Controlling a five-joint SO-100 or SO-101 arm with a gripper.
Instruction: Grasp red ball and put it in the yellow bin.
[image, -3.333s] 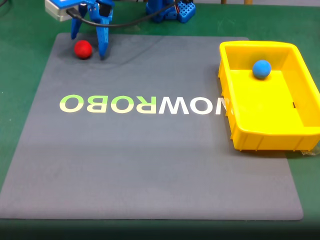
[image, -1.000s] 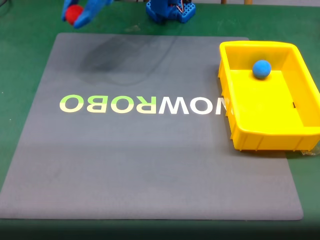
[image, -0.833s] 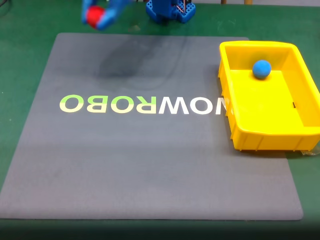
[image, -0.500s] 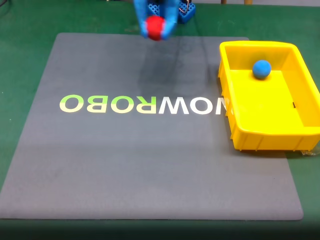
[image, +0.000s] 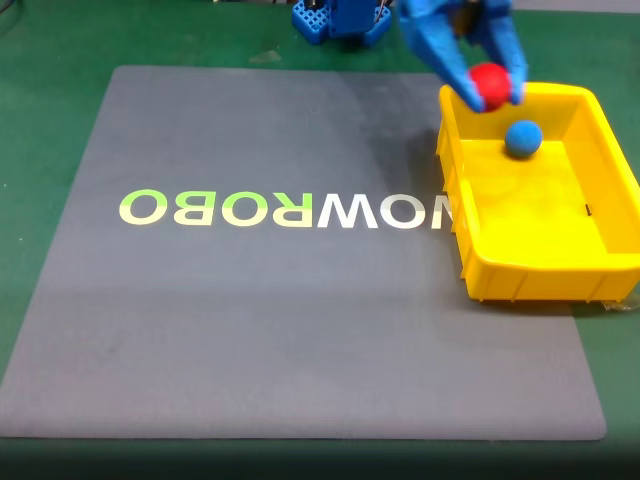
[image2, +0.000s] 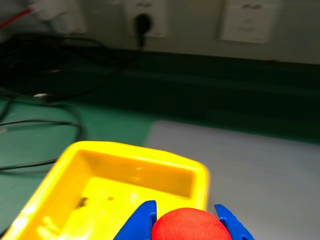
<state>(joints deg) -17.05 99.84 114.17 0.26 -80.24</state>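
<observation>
My blue gripper (image: 489, 88) is shut on the red ball (image: 489, 84) and hangs in the air over the far left corner of the yellow bin (image: 480, 270), at the right of the fixed view. In the wrist view the red ball (image2: 188, 225) sits between the two blue fingertips (image2: 140, 223) at the bottom edge, with the yellow bin (image2: 65, 165) lying below and to the left.
A blue ball (image: 522, 138) lies inside the bin near its far wall. The bin stands on the right edge of a grey mat (image: 250, 320) printed with letters, on a green table. The arm's blue base (image: 340, 18) is at the top. Cables (image2: 45, 125) and wall sockets appear in the wrist view.
The gripper closed on the red ball at the mat's far left, lifted it and swung right across the top of the mat to above the bin's corner.
</observation>
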